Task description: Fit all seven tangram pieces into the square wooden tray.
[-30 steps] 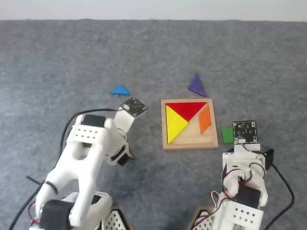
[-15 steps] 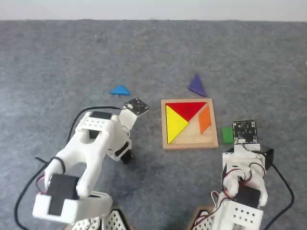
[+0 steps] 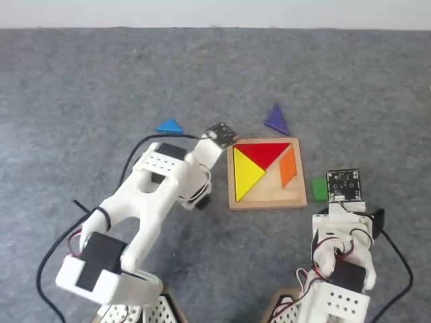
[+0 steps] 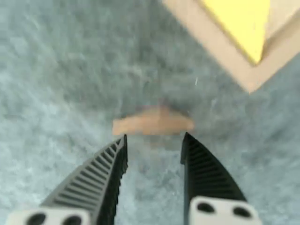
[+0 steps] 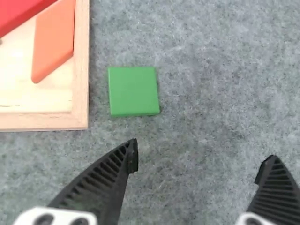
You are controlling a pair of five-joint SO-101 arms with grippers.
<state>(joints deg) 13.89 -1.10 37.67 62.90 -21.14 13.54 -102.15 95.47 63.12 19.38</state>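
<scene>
The square wooden tray [image 3: 265, 200] holds a red triangle [image 3: 262, 154], a yellow triangle [image 3: 245, 173] and an orange parallelogram [image 3: 287, 166]. My left gripper [image 4: 154, 140] is part shut just off the tray's near left corner [image 4: 243, 75]. A tan piece [image 4: 153, 124] is held between its fingertips. A green square [image 5: 133, 90] lies beside the tray's right edge [image 5: 82, 70], ahead of my open right gripper [image 5: 200, 159]. A blue triangle [image 3: 168, 126] and a purple triangle [image 3: 276, 120] lie beyond the tray.
Grey carpet covers the table. The left arm [image 3: 158, 195] stretches across the carpet left of the tray. The right arm [image 3: 343, 229] stands near the front right. The carpet ends at a pale strip [image 3: 215, 13] at the back.
The left arm has swung right and forward, bringing its gripper from the open carpet up to the tray's left side. The right arm and the loose pieces have stayed put.
</scene>
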